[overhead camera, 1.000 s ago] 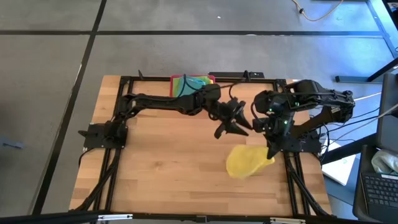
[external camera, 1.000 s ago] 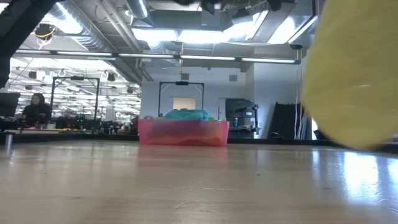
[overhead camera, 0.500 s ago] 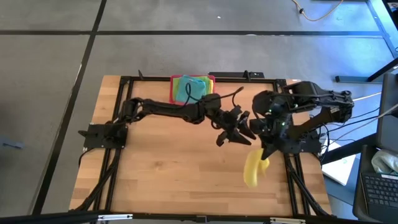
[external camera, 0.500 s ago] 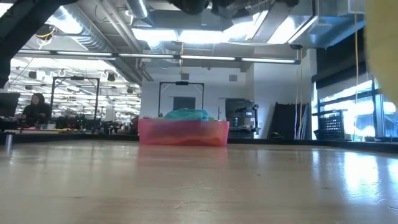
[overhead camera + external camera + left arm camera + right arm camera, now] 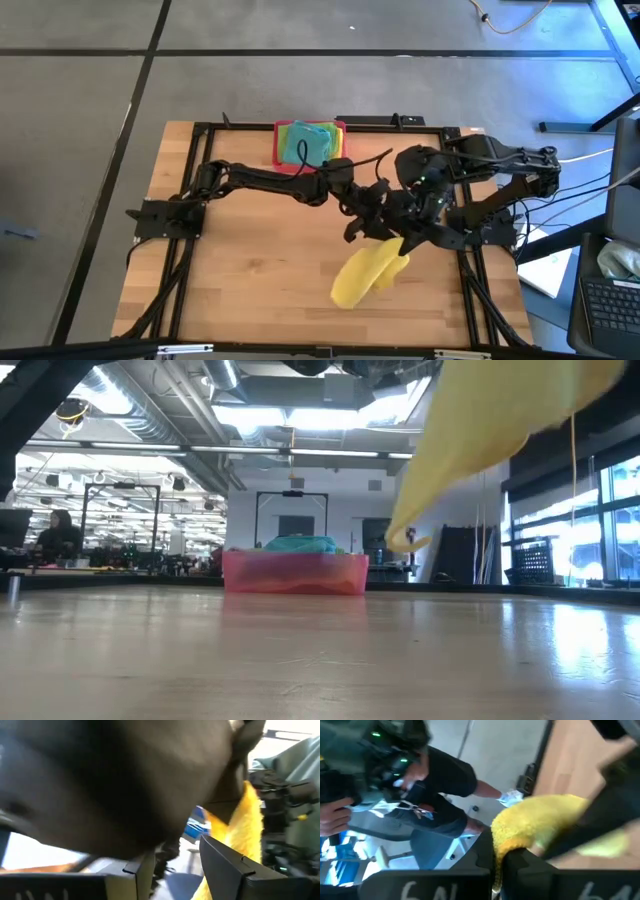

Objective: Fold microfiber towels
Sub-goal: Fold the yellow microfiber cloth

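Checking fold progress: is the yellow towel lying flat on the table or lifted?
Lifted: yellow towel dangles from the shut right gripper, clear of the table.

My right gripper (image 5: 412,240) is clamped shut on a yellow microfiber towel (image 5: 362,277), held up off the wooden table (image 5: 250,280). My left gripper (image 5: 362,222) reaches in just beside the right one, fingers parted, close to the towel's upper end.
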You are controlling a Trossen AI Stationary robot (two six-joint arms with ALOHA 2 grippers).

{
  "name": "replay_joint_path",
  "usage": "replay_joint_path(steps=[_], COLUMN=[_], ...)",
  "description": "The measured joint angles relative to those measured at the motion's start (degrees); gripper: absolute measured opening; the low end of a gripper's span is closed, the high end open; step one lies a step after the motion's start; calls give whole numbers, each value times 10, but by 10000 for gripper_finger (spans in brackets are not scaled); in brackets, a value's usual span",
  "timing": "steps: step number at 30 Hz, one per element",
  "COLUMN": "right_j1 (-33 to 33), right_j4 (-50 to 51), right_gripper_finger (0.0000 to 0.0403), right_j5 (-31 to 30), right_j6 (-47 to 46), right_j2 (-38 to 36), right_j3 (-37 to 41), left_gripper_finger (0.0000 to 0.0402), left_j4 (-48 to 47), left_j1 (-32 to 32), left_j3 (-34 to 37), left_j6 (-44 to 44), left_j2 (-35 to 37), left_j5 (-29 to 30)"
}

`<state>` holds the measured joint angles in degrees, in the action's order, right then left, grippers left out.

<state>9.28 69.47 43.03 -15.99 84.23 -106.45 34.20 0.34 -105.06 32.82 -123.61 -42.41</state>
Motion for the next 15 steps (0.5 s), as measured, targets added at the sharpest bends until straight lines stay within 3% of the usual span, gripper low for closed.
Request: replay_joint_path(steps=[10, 15], right_j1=[0, 0], right_j4=[130, 151], right_gripper_finger=[8, 8], right_j5=[-70, -103], right_j6=[17, 16], right_j2=[0, 0], right_j3=[0, 0], left_gripper_finger=[147, 147], left_j4=[27, 27], left_j1=[2, 1], left_j3=[0, 0], left_j6=[124, 144], left_j2=[0, 0], left_j5=[-120, -132])
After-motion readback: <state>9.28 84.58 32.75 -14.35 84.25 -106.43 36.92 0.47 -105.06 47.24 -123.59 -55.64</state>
